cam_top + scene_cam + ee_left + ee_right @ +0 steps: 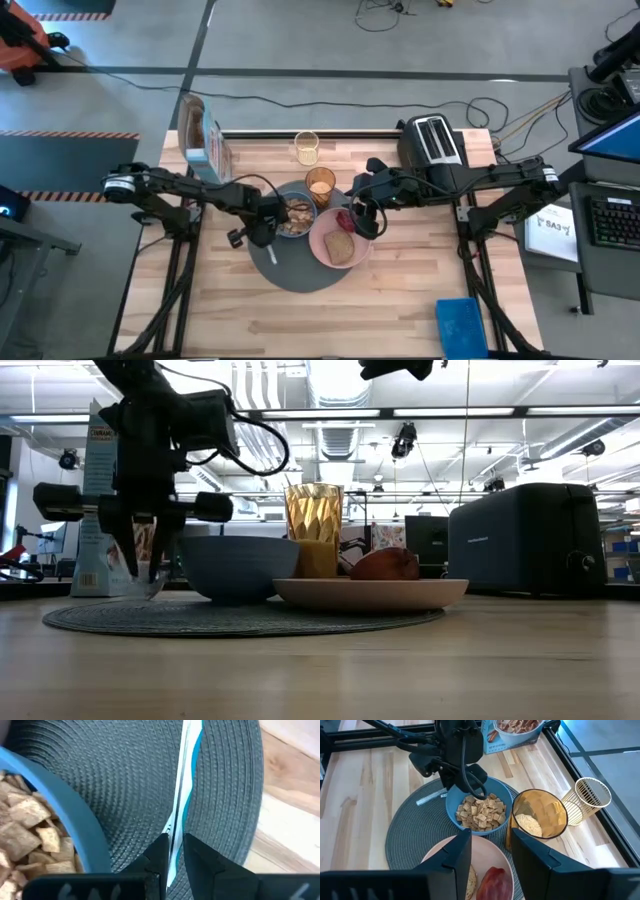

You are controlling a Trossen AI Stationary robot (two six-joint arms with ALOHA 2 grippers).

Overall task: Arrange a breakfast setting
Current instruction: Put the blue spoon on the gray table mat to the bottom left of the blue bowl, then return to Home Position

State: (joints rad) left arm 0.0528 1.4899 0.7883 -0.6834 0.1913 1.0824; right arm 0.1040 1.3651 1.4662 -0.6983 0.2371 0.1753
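Note:
A round dark-grey mat (295, 272) lies mid-table. On it stand a blue bowl (297, 213) of cereal, a pink plate (315, 245) with a brown toast slice (340, 247) and a red food piece (345, 220), and an amber tumbler (320, 185) at its far edge. My left gripper (262, 228), just left of the bowl, points down and is shut on a light-blue spoon (272, 255) that lies on the mat. My right gripper (490, 845) is open and empty, above the plate's far side. My left gripper pinches the spoon's handle (174, 837) between its two fingers, at the end nearest the bowl. The fingers come from above, pointing down, and stand across the handle. The rest of the spoon (187, 765) runs along the mat toward the mat's near edge.
A black toaster (432, 140) stands at the far right, a clear glass (306, 147) at the far middle, a cereal box (205, 140) at the far left. A blue flat object (460, 322) lies near the front right. Bare wood shows along the front of the table.

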